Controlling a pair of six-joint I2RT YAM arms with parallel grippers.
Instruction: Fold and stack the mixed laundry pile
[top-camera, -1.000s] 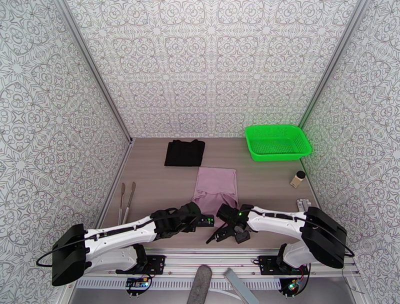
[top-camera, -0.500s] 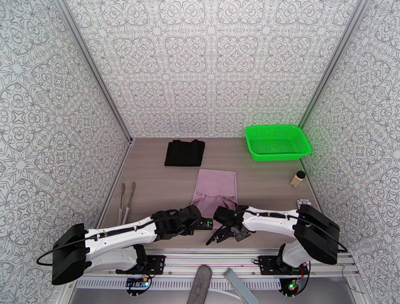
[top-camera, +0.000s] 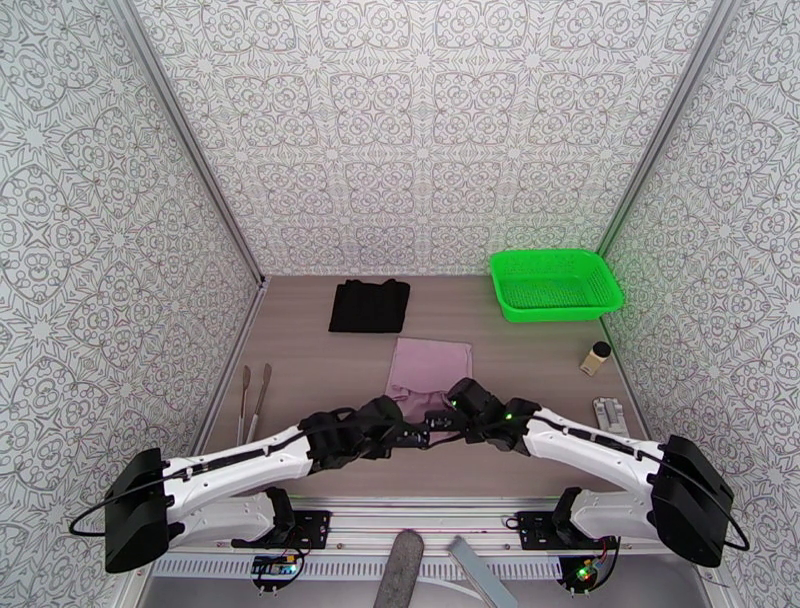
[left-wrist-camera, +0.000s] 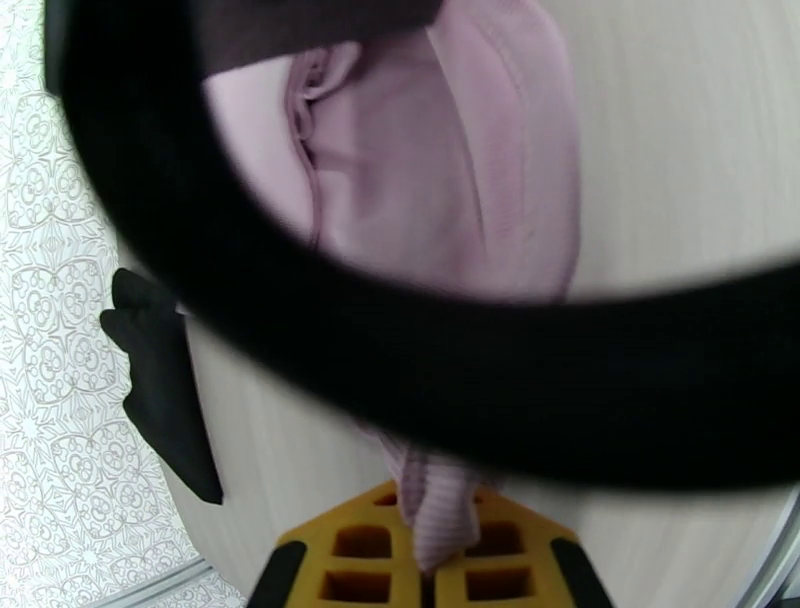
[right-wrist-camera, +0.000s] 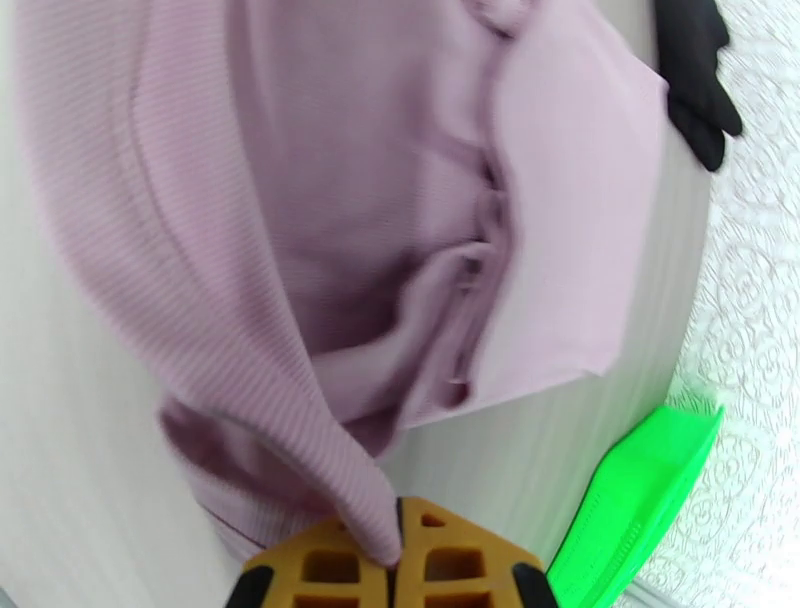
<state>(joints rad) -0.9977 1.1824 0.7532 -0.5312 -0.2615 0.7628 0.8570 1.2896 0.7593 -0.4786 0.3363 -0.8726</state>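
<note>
Right wrist view: the right gripper (right-wrist-camera: 398, 555) has its yellow-orange fingers pressed together on a raised fold of the dusty pink ribbed cloth shirt (right-wrist-camera: 330, 200), pinched at the shirt's near edge. The frame cuts the fingers off low, so only their tips show. Past the fold the shirt spreads in soft wrinkles.

In the left wrist view the left gripper (left-wrist-camera: 430, 565) is clamped on a narrow, twisted strip of the same shirt. A thick black cable (left-wrist-camera: 400, 350), close and blurred, arcs across this view and hides the middle of the shirt.

From the top external view both grippers sit side by side at the shirt's near edge. Their fingers are hidden under the wrist housings. The shirt's near part is bunched there, while its far part lies flat on the pale wooden table (top-camera: 320, 360).

The plain black folded cloth garment (top-camera: 369, 306) lies flat beyond the shirt and to its left, apart from it. The bright green mesh plastic basket (top-camera: 560, 310) stands beyond the shirt to its right, well apart. A small light bottle with a dark cap (top-camera: 597, 357) stands right of the shirt. Two slim metal utensils (top-camera: 252, 400) lie left of it. A small grey object (top-camera: 608, 410) right of the shirt is too small to make out.
</note>
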